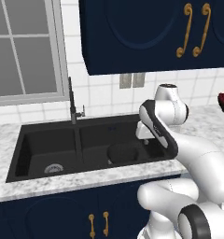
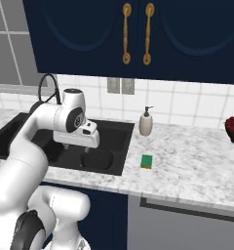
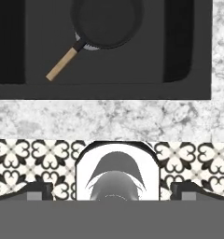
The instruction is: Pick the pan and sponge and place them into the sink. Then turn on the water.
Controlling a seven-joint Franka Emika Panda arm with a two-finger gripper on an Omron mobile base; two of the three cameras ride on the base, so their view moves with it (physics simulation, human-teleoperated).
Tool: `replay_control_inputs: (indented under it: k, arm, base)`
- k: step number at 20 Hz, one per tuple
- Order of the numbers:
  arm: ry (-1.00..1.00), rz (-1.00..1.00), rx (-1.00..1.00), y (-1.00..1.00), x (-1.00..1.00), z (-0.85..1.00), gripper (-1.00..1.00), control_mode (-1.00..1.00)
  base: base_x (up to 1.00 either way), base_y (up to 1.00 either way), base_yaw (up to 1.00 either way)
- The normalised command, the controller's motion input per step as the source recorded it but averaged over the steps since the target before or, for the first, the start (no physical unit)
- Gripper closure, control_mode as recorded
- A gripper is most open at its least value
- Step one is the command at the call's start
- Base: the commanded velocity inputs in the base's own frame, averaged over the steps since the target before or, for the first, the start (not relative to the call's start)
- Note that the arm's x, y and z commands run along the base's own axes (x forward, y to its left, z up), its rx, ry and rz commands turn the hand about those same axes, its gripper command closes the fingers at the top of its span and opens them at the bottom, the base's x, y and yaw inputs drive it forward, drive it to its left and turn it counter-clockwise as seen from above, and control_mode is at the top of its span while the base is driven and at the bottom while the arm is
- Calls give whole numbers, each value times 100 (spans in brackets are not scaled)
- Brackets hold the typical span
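So the pan is sitting flat in the right basin of the sink, wooden handle angled off to one side, which looks like half the job sorted. My gripper hangs above that basin with the jaws released wide, nothing in them. The sponge sits out on the counter near the soap bottle, so I'd guess that's my next grab. No water from the faucet yet.

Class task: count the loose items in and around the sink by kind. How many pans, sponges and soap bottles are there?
pan, in the sink: 1
sponge, on the counter: 1
soap bottle, on the counter: 1
Total: 3
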Motion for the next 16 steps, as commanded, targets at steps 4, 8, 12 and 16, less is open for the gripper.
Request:
replay_control_inputs:
  k: [4, 8, 12, 16]
  arm:
    - [0, 0, 0, 0, 0, 0, -100, 100]
    - [0, 0, 0, 0, 0, 0, -100, 100]
    - [0, 0, 0, 0, 0, 0, -100, 100]
    - [0, 0, 0, 0, 0, 0, -100, 100]
  base:
    - [20, -9, -2]
    - [9, 32, -10]
    - [15, 31, -5]
    - [39, 4, 0]
